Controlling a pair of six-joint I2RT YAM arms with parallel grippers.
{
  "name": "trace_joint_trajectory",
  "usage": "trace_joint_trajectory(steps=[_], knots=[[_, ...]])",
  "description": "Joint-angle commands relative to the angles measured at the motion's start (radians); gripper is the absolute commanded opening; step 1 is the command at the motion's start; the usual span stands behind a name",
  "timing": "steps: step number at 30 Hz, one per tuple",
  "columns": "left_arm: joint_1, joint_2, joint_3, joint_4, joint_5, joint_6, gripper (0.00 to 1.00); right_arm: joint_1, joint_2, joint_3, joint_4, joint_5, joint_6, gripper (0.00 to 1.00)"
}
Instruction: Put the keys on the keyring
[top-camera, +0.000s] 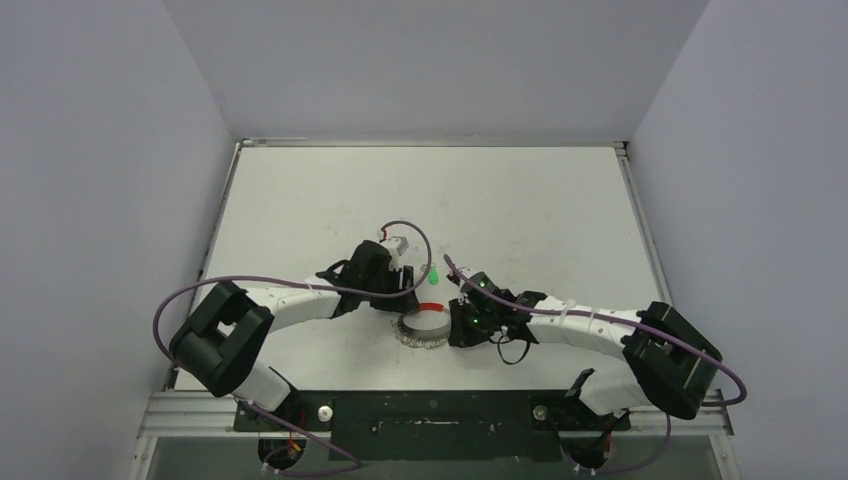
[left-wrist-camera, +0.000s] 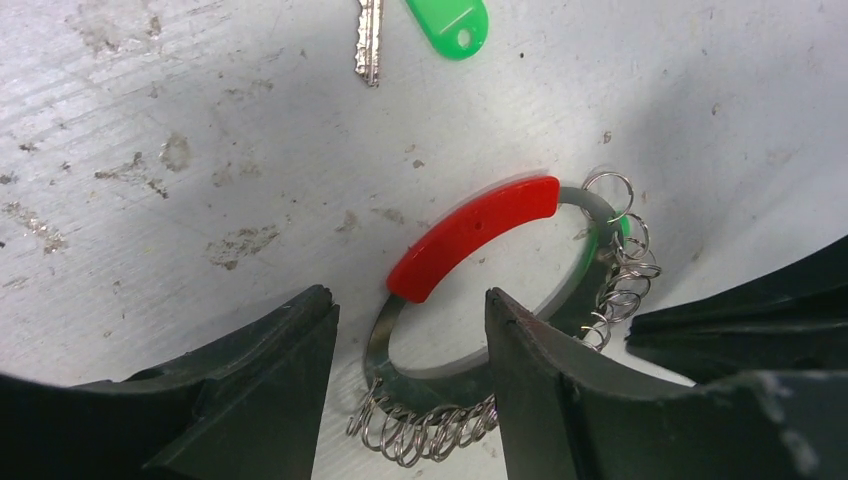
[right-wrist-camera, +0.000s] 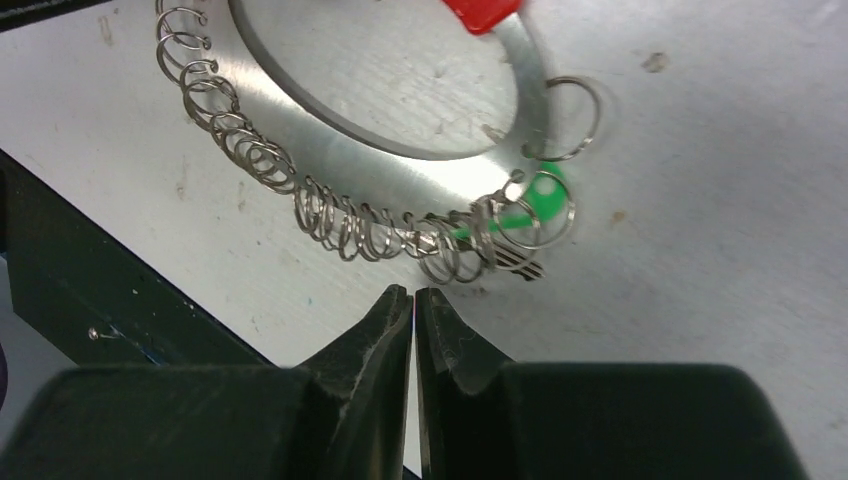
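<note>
- The keyring (right-wrist-camera: 400, 190) lay flat on the scuffed white table (left-wrist-camera: 200, 150). Seen from above, its red segment (left-wrist-camera: 470, 235) was on the arc farthest from the arm bases.
- We found small wire rings (right-wrist-camera: 250, 150) strung closely along the keyring's outer edge, on the arc opposite the red segment.
- The left pincer (left-wrist-camera: 405, 305) stood released, its jaws well apart. They straddled the keyring where the red segment ended: one finger (left-wrist-camera: 250, 390) sat outside the loop and the other (left-wrist-camera: 560, 400) covered part of the band. We saw nothing clasped between them.
- The right pincer (right-wrist-camera: 413, 295) was clenched, its fingertips all but touching and nothing caught between them. It sat just outside the keyring's wire-ringed arc, near it but not touching.
- A green tag (right-wrist-camera: 545, 195) sat among the wire rings at the keyring's edge, directly beyond the right pincer's tips. The toothed blade (right-wrist-camera: 522, 265) of a key poked out from beneath those rings.
- A loose key (left-wrist-camera: 368, 45) and a second green tag (left-wrist-camera: 448, 25) lay side by side on the table outside the keyring, beyond its red segment and apart from it. Both were also clear of the left pincer's open jaws. We could not tell whether the two were joined, because their tops were cut off by the edge of the view.
</note>
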Motion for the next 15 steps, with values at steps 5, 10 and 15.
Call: trace_joint_trajectory(steps=[5,10,15], knots=[[0.003,-0.023,-0.023,0.031,0.040,0.000,0.50,0.039,0.109,0.059,0.128,0.029,0.042,0.09],[0.003,-0.085,-0.088,0.052,0.037,-0.039,0.46,-0.017,0.179,0.123,0.088,0.065,-0.007,0.07],[0.001,-0.119,-0.138,0.080,0.050,-0.083,0.39,-0.107,0.241,0.157,0.096,0.034,-0.058,0.08]])
